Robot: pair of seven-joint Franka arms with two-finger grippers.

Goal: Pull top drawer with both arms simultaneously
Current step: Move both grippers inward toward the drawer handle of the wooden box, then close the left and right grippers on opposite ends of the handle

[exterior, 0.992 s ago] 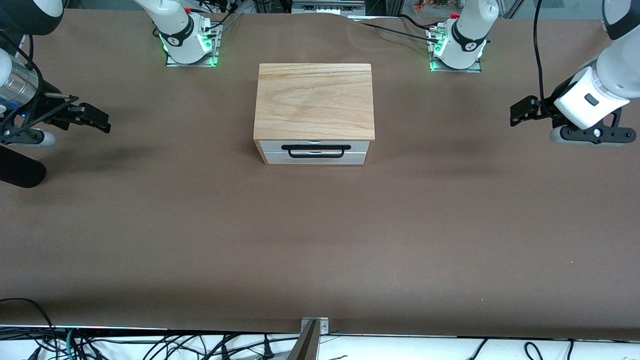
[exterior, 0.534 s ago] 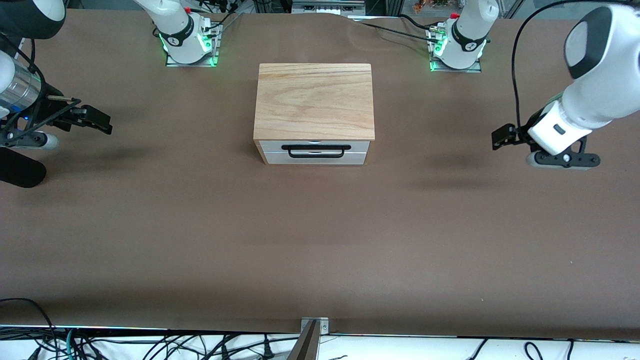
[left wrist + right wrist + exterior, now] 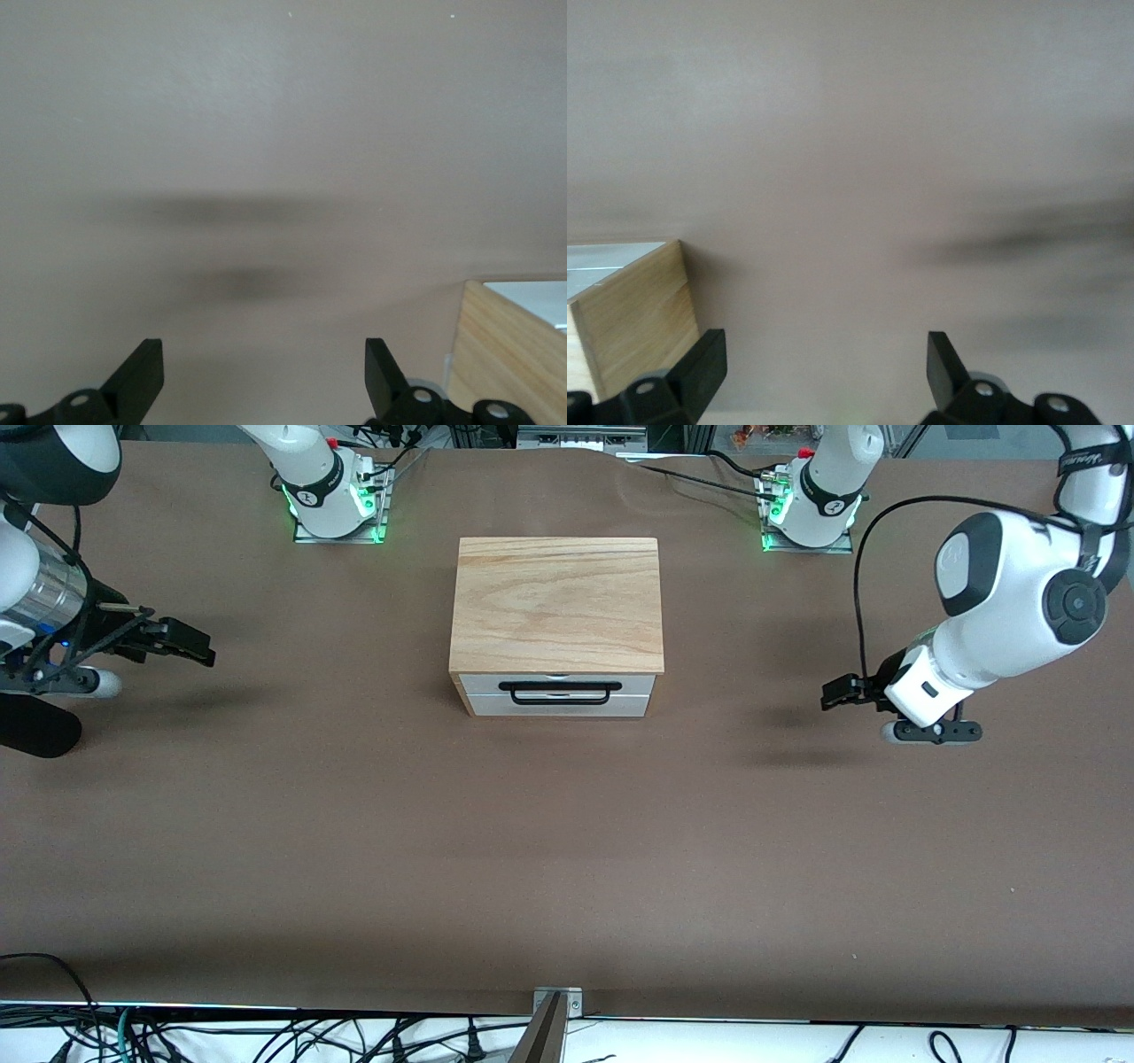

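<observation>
The top drawer (image 3: 483, 684) is shut in the light-wood cabinet (image 3: 556, 602), its white front carrying a long black wire handle (image 3: 559, 701). My left gripper (image 3: 833, 693) hangs open over bare table toward the left arm's end, well apart from the cabinet. In the left wrist view the gripper (image 3: 263, 372) holds nothing and a cabinet corner (image 3: 505, 354) shows. My right gripper (image 3: 199, 651) is open over the table at the right arm's end, also far from the handle. The right wrist view shows it (image 3: 824, 367) with nothing between the fingers and a cabinet corner (image 3: 638, 319).
A plain white lower drawer front (image 3: 633, 707) sits under the top drawer. The arm bases (image 3: 332, 500) (image 3: 811, 509) stand farther from the camera than the cabinet. Brown table (image 3: 567, 850) spreads in front of the drawers. Cables (image 3: 266, 1036) run along the near edge.
The left arm has swung in, carrying its open gripper closer to the cabinet. The right gripper has edged slightly toward the cabinet. The drawer has not moved.
</observation>
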